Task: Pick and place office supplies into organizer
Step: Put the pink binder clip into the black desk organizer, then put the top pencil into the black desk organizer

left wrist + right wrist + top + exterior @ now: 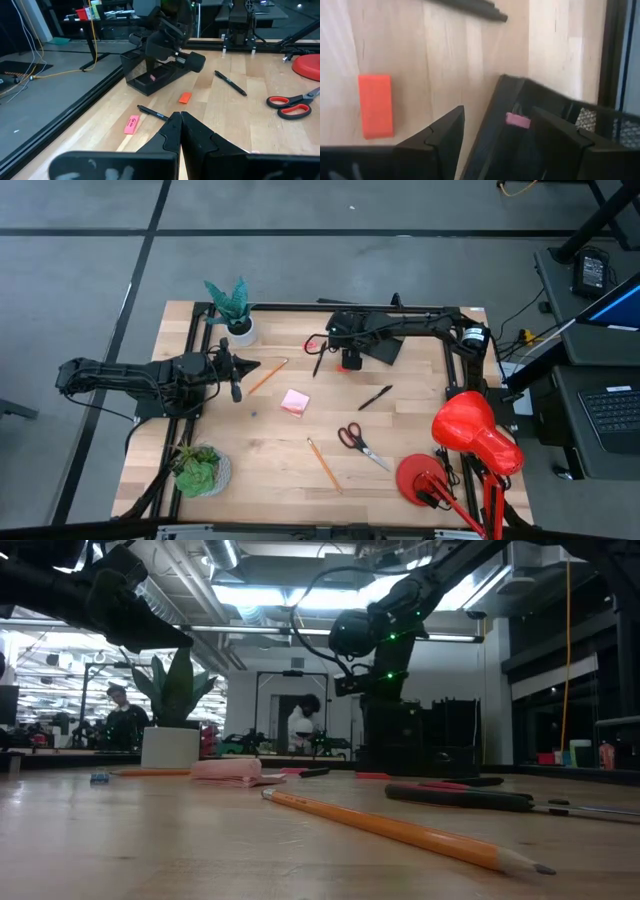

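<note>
The black mesh organizer [385,348] stands at the table's far middle, with a pink eraser [518,120] lying inside it. My right gripper [497,116] hangs open just above the organizer's near wall [505,100], nothing between its fingers. An orange eraser [375,105] lies on the table beside that wall. A pink eraser [132,124], two black pens [152,112] [375,397], two orange pencils [265,376] [323,464], a pink sticky-note pad [294,402] and red-handled scissors [355,440] lie loose on the table. My left gripper [179,117] waits shut at the table's left.
A red desk lamp [470,430] stands at the near right corner. One potted plant [232,305] is at the far left, another [200,470] at the near left. People show in the room beyond the table.
</note>
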Robot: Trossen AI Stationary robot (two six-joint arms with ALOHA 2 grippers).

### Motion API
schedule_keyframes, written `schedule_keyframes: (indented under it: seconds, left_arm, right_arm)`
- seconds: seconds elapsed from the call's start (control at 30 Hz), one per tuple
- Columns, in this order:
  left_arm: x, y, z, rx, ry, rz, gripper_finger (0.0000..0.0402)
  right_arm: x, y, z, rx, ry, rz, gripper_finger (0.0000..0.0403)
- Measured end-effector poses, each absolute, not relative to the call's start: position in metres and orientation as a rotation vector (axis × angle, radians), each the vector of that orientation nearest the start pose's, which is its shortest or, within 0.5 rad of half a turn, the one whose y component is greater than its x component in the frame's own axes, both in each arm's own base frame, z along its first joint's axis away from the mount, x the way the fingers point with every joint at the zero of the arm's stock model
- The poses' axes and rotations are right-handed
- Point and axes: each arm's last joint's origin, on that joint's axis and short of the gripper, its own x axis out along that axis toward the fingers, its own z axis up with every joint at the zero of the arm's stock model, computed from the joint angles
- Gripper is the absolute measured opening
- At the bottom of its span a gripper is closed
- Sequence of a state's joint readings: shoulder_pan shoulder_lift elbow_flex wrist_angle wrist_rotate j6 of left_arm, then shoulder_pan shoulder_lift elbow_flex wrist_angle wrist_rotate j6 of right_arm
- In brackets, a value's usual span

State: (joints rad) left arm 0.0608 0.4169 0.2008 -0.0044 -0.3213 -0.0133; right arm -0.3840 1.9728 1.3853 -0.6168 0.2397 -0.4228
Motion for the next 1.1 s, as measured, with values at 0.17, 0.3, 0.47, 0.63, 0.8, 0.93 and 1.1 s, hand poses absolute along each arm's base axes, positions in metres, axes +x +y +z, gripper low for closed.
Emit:
schedule_keyframes:
  seconds: [0.17,0.3,0.47,0.63,0.8,0.93,1.1]
  left_arm:
    - [0.123,0.017,0.196,0.016,0.218,0.382,0.0004]
    - [0.123,0.017,0.196,0.015,0.218,0.382,0.0004]
    - [0.123,0.017,0.196,0.017,0.219,0.382,0.0004]
    - [0.123,0.017,0.196,0.033,0.221,0.38,0.0004]
    - [0.123,0.017,0.196,0.046,0.224,0.379,0.0004]
    - [0.123,0.017,0.196,0.05,0.225,0.378,0.0004]
    - [0.123,0.017,0.196,0.05,0.224,0.379,0.0004]
  right_arm:
    - [0.367,-0.156,0.173,-0.294,1.276,-0.28,0.0225]
    - [0.368,-0.157,0.174,-0.301,1.256,-0.286,0.0225]
    - [0.369,-0.157,0.174,-0.303,1.251,-0.289,0.0225]
    - [0.368,-0.156,0.177,-0.304,1.245,-0.292,0.0225]
    - [0.367,-0.148,0.194,-0.289,1.202,-0.313,0.0225]
    - [0.362,-0.139,0.218,-0.272,1.135,-0.335,0.0215]
    - [0.358,-0.124,0.235,-0.248,1.103,-0.335,0.0168]
